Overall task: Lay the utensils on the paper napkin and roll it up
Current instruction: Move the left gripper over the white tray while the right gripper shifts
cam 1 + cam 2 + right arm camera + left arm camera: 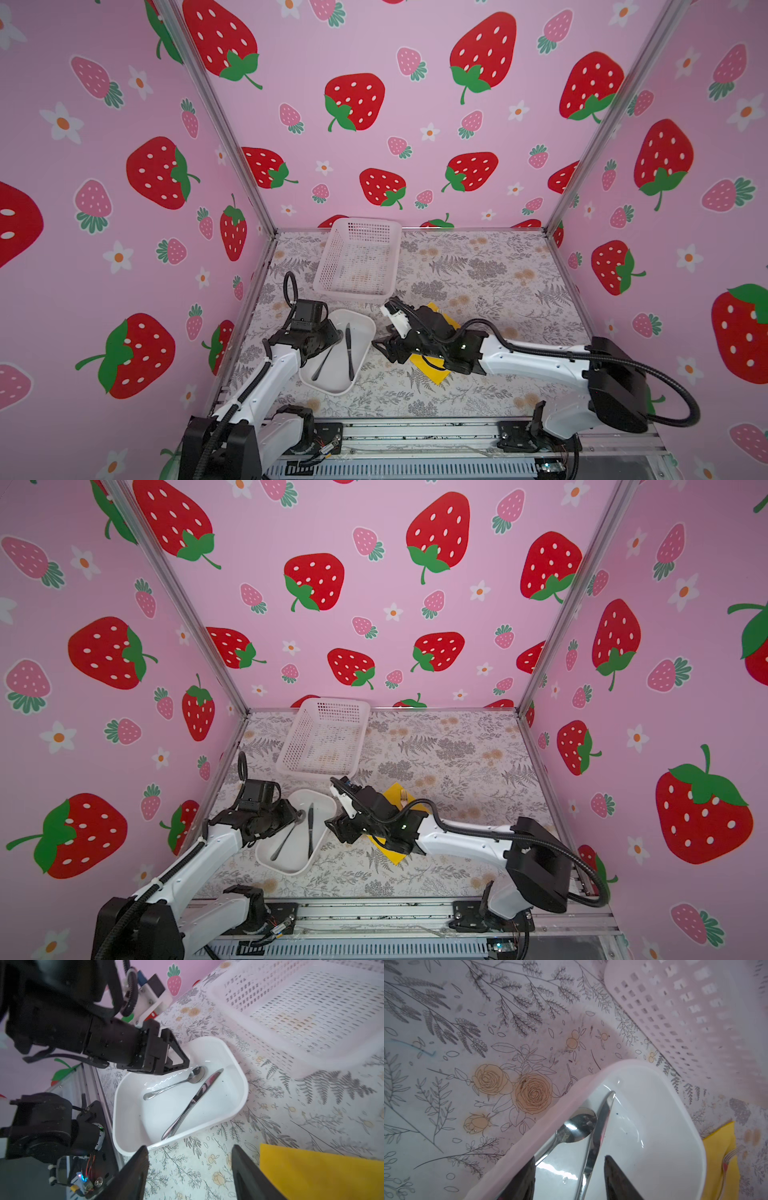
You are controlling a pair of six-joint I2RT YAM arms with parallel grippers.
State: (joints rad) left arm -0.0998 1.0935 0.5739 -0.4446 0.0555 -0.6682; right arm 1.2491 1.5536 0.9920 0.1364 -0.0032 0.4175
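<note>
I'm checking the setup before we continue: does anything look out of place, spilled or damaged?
Nothing is spilled or broken. The white tray sits skewed to the table edge, and a few dark specks dot its floor. The spoon and knife lie loose in it; the fork rests on the yellow napkin.

The basket (353,291) stands just behind the tray (362,332), with only a thin gap between them. The left gripper (570,1158), jaws apart, hangs over the tray's left rim; the tray's right side is uncovered. The right gripper (189,1147), jaws apart, fills the strip between tray and napkin (322,1174), and its arm (519,357) crosses the napkin. To the right, the table (478,266) lies bare.
</note>
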